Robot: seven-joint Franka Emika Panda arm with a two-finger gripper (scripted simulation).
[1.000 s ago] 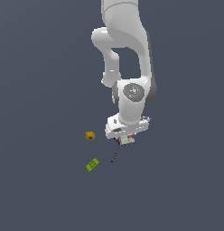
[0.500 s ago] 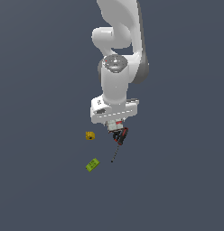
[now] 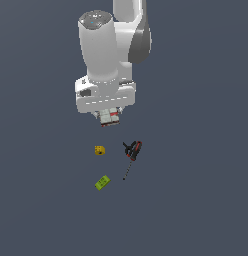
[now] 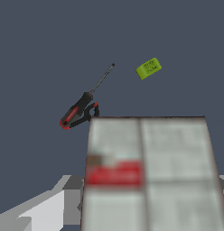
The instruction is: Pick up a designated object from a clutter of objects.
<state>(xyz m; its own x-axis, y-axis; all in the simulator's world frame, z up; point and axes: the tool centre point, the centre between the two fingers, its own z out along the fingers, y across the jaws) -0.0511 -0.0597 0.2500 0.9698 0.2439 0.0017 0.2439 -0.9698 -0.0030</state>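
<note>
— So where do we stand with the grey-white box [image 3: 110, 118]?

— We have it off the worktop [image 3: 196, 190]. In the exterior view it hangs just under the tool [image 3: 109, 120], raised well above the other things. The wrist view bears that out: the box fills the near part of the picture, pale panels with a red patch, right up against the camera. We judge the tool clamped on it, since the box sits between the fingers with nothing beneath it, though the fingers themselves are mostly hidden by the box.

— And the rest of the clutter?

— All lying on the worktop below. The yellow block [image 3: 99, 150] sits towards the exterior view's left, the red-and-black screwdriver [image 3: 132, 152] near it on the right, and the green flat piece [image 3: 102, 182] further down. None of them touches the box or the tool.

— Which step are we in, then?

— The lift, as we read it. The grasp looks made and the box is clear of its neighbours.

— What does the next move call for?

— Little, in our view: keep the grip firm and carry the box steadily upward, without tilting it, since a thin flat box could slip from the pinch.
</note>
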